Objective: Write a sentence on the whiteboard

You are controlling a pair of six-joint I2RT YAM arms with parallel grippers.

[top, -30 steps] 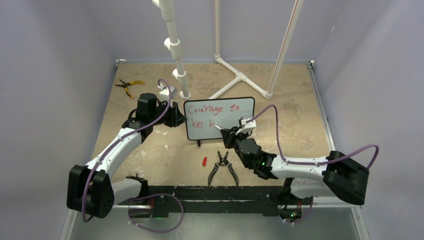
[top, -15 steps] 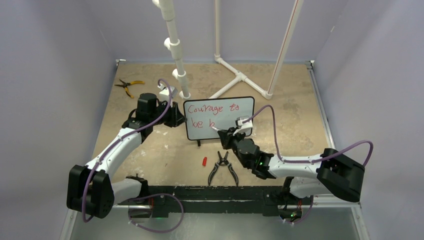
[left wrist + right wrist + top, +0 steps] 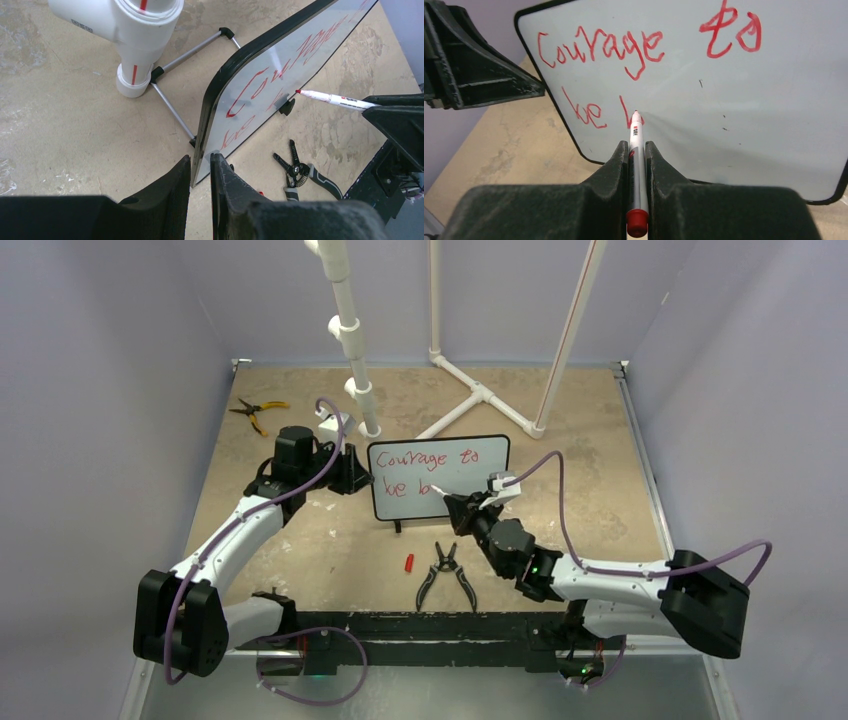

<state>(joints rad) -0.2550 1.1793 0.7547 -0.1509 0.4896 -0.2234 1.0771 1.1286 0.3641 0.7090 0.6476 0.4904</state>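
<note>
Surface [image 3: 600, 440]: tan, worn. White pipe frame [image 3: 350, 340] stood at its far side.

Whiteboard [image 3: 395, 505] stood on its feet near mid-surface, leaning back a little, just in front of the pipe frame and between the two arms.

Left fingers [image 3: 358, 478] reached in from the board's left side. They were nearly closed, pinching the black frame at its lower left edge, one finger on each face.

Right fingers [image 3: 452, 502] sat low in front of the board's face, right of centre. They were closed tight around a marker [image 3: 637, 170], barrel gripped between them, red butt end toward the wrist.

Sentence [image 3: 415, 458] in red: "Courage to" on the top line, "be" and a "b" below. The marker's tip sat at the right side of that "b"; could not tell whether it touched.

Black-handled pliers [image 3: 445, 575] lay in front of the board. Yellow-handled pliers [image 3: 255, 412] lay far left. Small red cap [image 3: 408, 563] lay just left of the black pair.
</note>
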